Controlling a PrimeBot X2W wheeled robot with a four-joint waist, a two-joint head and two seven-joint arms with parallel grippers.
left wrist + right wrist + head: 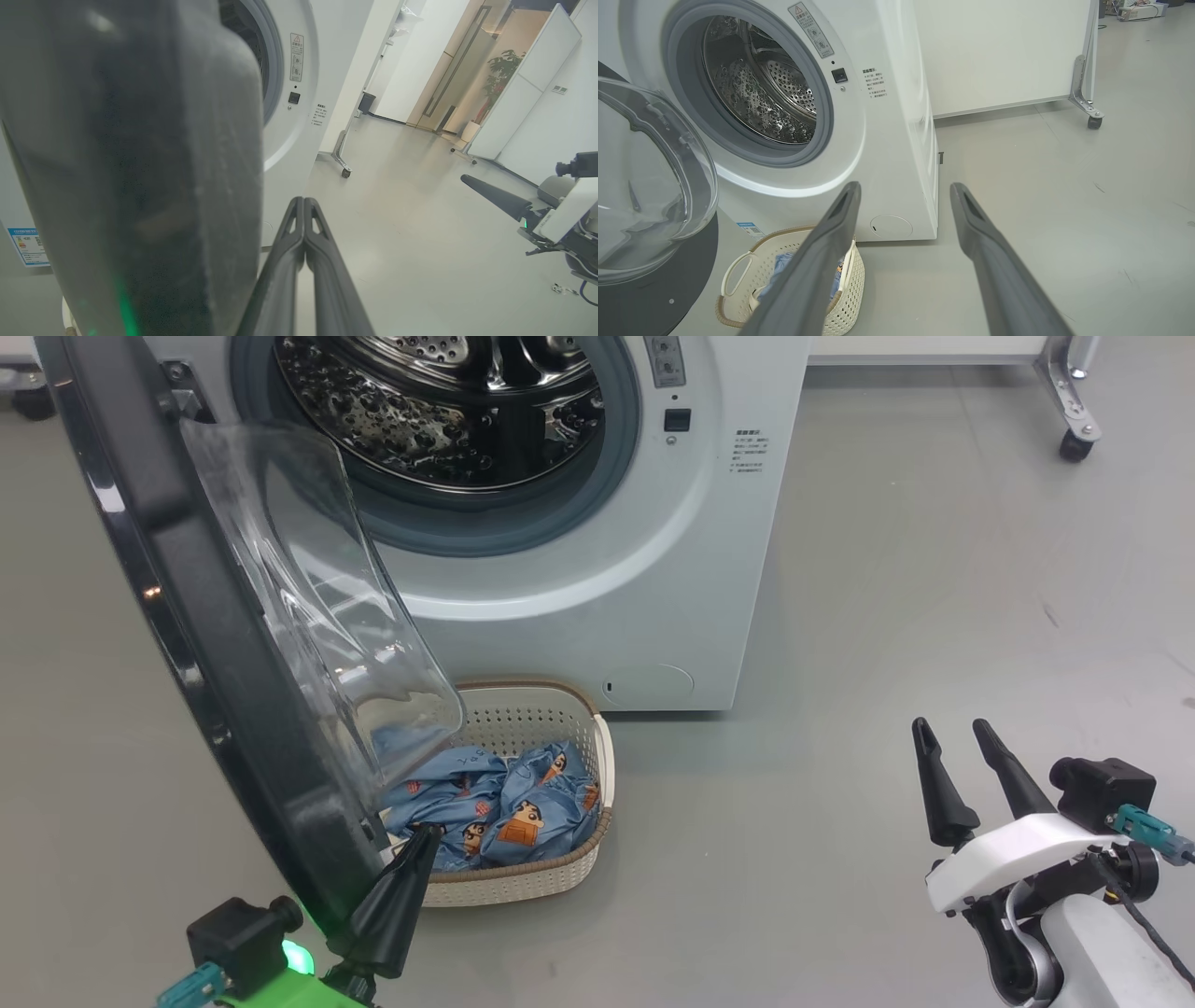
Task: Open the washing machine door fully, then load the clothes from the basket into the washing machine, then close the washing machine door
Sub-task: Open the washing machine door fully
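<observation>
The washing machine (579, 616) stands white on the grey floor (887, 616) with its mouth uncovered, and the steel drum (448, 411) looks empty as far as can be seen. Its door (187, 644) is swung well out to the robot's left, the black rim edge-on in the head view and the glass bowl (327, 616) bulging toward the machine. I judge the opening step done or nearly so; whether the hinge has reached its stop cannot be told.

The basket (523, 882) sits on the floor just in front of the machine's lower middle, partly under the door. The clothes (513, 803), blue with cartoon figures, lie bunched inside it, so loading has not begun and closing the door comes after that.

The left tool (428, 831) is clenched on nothing, fingers pressed together, its tip just beside the door's lower edge and over the basket's near rim. Whether it touches the door is unclear. The right tool (950, 726) is released, fingers spread, well apart from the basket over bare floor to the right.

The glass bowl covers the basket's left part, so how much fabric lies there is hard to judge. The machine's top is cut off. In the left wrist view the blurred door rim blocks the left half.
</observation>
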